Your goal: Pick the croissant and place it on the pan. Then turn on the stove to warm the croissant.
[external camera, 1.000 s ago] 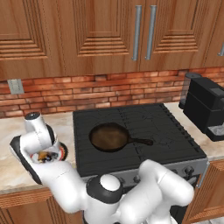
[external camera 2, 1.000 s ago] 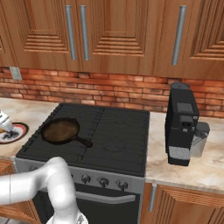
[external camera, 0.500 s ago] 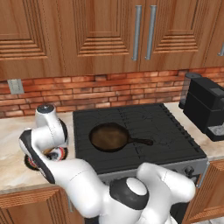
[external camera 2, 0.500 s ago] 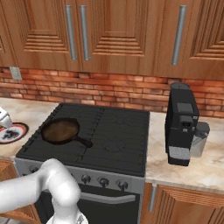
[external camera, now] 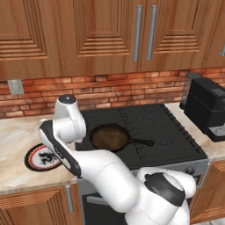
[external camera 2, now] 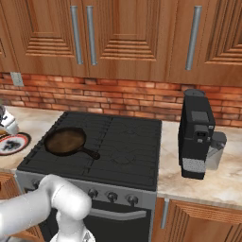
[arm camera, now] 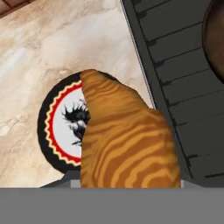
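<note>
The golden-orange croissant (arm camera: 127, 140) looms large in the hand view, held up close to the camera and hiding the fingertips. It hangs above the plate with the black-red rim (arm camera: 57, 127), beside the left edge of the black stove (arm camera: 183, 87). My gripper (external camera 2: 4, 128) sits at the far left of the right base view, over the plate (external camera 2: 13, 143), shut on the croissant. The dark-brown pan (external camera: 110, 137) rests on the stove's front left burner, its handle pointing right; its rim (arm camera: 216, 39) shows at the hand view's upper right.
The stove's knobs (external camera 2: 111, 195) line the silver front panel. A black coffee machine (external camera 2: 196, 134) stands on the counter to the right of the stove. A brick wall and wooden cabinets rise behind. My own arm (external camera: 70, 132) hides part of the counter in the left base view.
The arm has risen from the plate and swung right toward the stove, carrying the croissant off the plate.
</note>
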